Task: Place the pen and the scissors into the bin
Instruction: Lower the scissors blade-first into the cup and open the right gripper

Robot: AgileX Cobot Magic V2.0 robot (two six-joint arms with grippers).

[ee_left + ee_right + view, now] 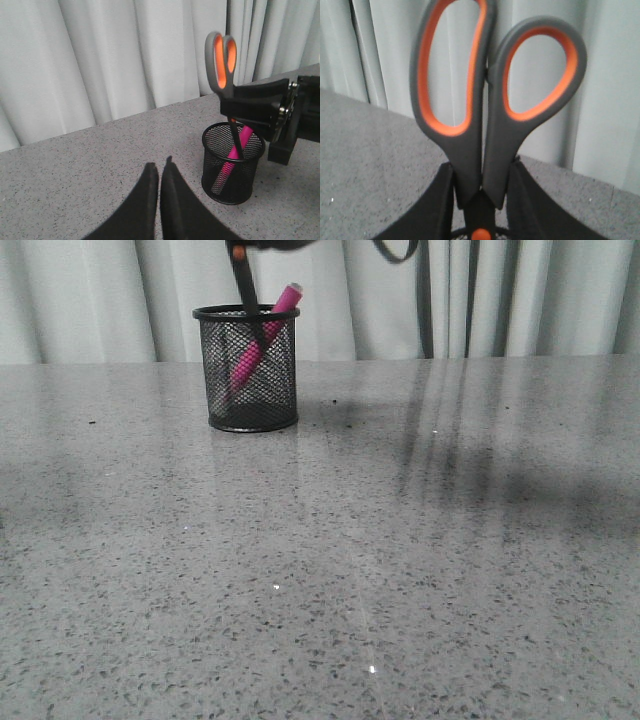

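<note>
A: Where is the right arm?

B: It reaches over the small black wire-mesh cylindrical bin [233,169], which stands on the speckled grey stone table [400,560] in front of the pale pleated curtain [100,60]. The right gripper [481,200] is clamped on the long scissors with dark grey handles lined in orange [223,62], just above the orange pivot dot.

A: How do the scissors sit?

B: Nearly upright, handles up, blades down inside the bin. The front view shows only the blades and pivot [243,290] at the top edge; the arm itself is mostly out of that frame.

A: And the pen?

B: The short, thick magenta-pink pen [262,335] is already in the bin, leaning, its end sticking out over the rim beside the scissor blades.

A: The left arm?

B: It is held back from the bin, high over the table. The left gripper [159,172] has its black fingers pressed together with nothing between them.
</note>
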